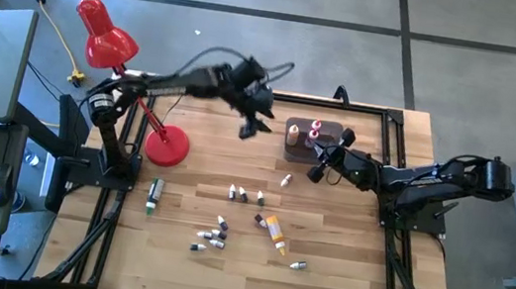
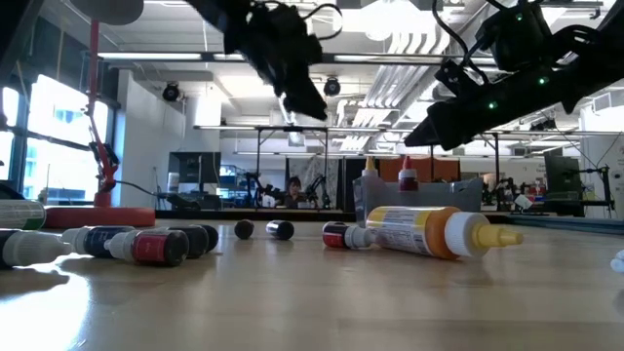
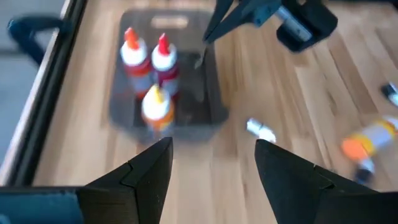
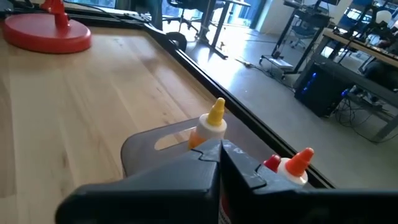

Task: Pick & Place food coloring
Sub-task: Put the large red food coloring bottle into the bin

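Fingers of right arm closed, empty, above tub.

The high view looks straight down on the whole table from far overhead, taking in both arms and the floor around. The low view sits at table-top height, very near the lying bottles, facing level across into the room. The left wrist view looks steeply down from above the grey tub — somewhat blurred, so its nearness is hard to judge. The right wrist view sits close over the same tub, facing out past the table edge toward the room — all four views share this tub
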Tool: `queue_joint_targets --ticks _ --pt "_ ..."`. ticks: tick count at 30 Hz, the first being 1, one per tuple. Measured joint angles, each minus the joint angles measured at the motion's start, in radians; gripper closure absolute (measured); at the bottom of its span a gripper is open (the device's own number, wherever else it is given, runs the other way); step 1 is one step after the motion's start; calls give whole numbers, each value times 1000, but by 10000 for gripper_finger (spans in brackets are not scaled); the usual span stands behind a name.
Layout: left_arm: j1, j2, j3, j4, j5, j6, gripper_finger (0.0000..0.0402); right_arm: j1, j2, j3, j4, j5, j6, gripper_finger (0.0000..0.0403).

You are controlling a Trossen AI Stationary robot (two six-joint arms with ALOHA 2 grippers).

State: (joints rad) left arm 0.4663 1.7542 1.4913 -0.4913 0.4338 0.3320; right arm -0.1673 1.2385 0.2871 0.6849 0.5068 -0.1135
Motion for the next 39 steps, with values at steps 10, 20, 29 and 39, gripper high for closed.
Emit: queue_joint_targets --ticks 10,20,29,39 --pt "-138 0 -365 662 -283 -164 176 0 0 0 -30 -14 1 401" --pt "-169 0 -377 722 -146 -127 176 -1 0 0 -139 -43 67 402" --pt "-177 1 -377 729 -175 -158 176 -70 0 0 -236 -28 101 402" --pt "-212 32 -377 724 -337 -92 176 -154 53 0 -215 -137 168 403"
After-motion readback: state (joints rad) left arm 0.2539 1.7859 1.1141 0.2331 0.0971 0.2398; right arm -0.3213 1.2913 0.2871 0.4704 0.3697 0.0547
